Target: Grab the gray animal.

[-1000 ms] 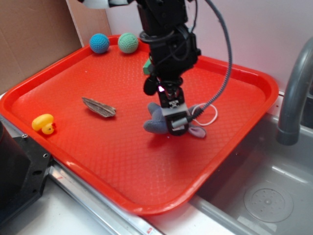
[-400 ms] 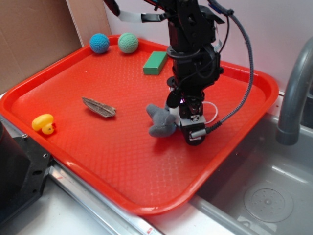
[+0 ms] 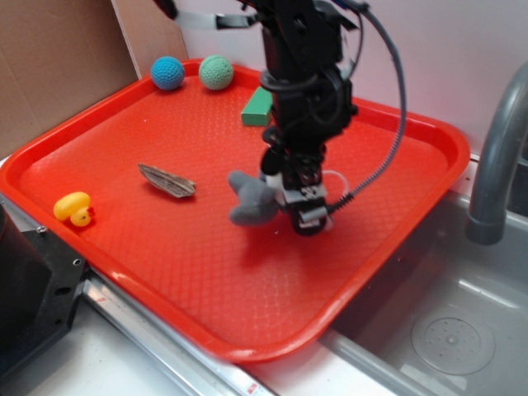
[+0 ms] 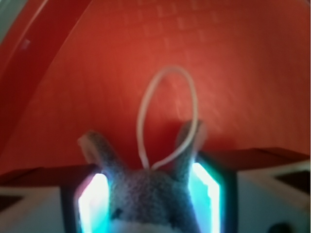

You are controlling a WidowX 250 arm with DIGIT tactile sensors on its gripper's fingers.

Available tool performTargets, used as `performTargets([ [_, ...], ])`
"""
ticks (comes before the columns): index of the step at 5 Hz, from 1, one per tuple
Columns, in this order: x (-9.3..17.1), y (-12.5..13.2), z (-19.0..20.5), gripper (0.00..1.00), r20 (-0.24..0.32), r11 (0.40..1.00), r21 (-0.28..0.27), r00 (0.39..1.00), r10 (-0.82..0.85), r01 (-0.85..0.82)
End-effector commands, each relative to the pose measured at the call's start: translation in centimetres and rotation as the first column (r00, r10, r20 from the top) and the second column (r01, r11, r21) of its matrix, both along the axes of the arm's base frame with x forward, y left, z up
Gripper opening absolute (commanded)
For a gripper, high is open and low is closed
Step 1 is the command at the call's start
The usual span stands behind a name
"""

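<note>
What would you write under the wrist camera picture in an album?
Gray plush mouse pinched between the glowing fingers, its white cord loop hanging over the red tray.

On the tray, the mouse sits near the middle, between the jaws of the gripper just to its right. Two balls lie side by side at the back left edge, with a block right of them. A duck sits at the left edge, with a flat scrap between it and the mouse; a sink lies right of the tray.
</note>
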State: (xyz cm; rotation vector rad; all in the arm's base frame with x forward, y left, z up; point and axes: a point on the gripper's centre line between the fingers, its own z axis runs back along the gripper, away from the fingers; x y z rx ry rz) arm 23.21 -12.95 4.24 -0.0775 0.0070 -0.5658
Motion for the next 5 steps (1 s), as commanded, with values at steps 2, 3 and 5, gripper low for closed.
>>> performTargets([
  [2,-1.2,10.1,10.2,0.00,-0.062,0.728,-0.008,0.727,0.683,-0.685],
  [3,-2.0,9.3,12.5,0.00,0.014,0.615,-0.005,0.615,0.788,-0.788],
  [5,-1.0,7.8,14.5,0.00,0.047,0.543,0.070,0.546,0.836,-0.837],
])
